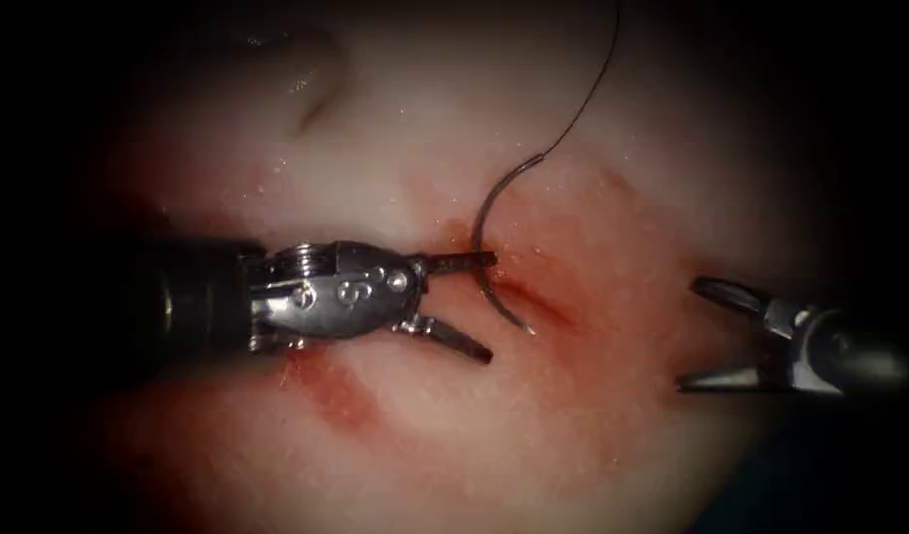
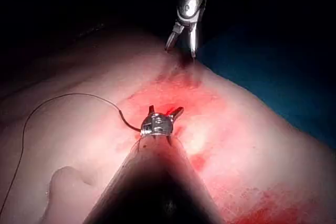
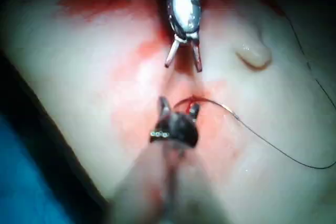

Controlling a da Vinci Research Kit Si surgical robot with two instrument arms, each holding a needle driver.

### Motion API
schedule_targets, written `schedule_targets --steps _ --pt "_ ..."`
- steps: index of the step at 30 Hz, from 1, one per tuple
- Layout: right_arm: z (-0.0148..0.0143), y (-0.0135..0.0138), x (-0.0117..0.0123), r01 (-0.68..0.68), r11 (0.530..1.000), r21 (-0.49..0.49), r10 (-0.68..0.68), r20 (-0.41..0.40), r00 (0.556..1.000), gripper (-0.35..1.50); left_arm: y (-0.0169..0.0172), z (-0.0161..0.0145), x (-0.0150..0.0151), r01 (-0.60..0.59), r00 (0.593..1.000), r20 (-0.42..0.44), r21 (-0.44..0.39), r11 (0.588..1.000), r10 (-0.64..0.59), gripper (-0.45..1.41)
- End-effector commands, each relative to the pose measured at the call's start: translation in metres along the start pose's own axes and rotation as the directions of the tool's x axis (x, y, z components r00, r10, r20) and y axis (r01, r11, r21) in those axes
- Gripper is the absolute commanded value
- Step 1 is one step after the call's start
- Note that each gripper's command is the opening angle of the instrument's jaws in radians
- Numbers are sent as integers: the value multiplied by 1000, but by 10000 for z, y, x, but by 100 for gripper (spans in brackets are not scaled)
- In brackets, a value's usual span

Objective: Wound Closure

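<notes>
The curved needle lies at the red cut in the tissue; its point lies just below the cut. I cannot tell whether any of it is in the tissue. Dark thread runs up from its tail. My left tool is open and holds nothing; its upper jaw touches the needle's mid-curve. My right tool is open and holds nothing, apart on the cut's right. The left wrist view has the left tool, needle, thread and right tool. The right wrist view has the right tool, needle and left tool.
Red fluid stains the tissue below the left tool and around the cut. A blue cloth lies past the tissue's edge behind the right tool. A raised bump marks the tissue at the upper left.
</notes>
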Motion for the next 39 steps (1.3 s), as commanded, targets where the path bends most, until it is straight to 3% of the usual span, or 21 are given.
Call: schedule_targets --steps 1,11,23,33,39 --pt "9 -2 -1 1 1000 2 -1 -2 1000 86 -1 11 -3 -2 1000 6 -2 1000 2 71" --pt "9 -4 -1 1 1000 5 -1 0 1000 86 -3 41 -36 -32 993 113 -47 998 37 75" --pt "15 -4 -6 7 1000 9 -7 4 1000 86 -14 64 -42 -27 979 201 -71 997 41 73" --pt "15 -5 -5 7 1000 12 -7 3 1000 86 -14 80 -49 -39 972 229 -76 996 56 71" --pt "15 -5 -6 7 1000 12 -7 2 1000 86 -23 88 -56 -44 968 244 -72 996 61 60"
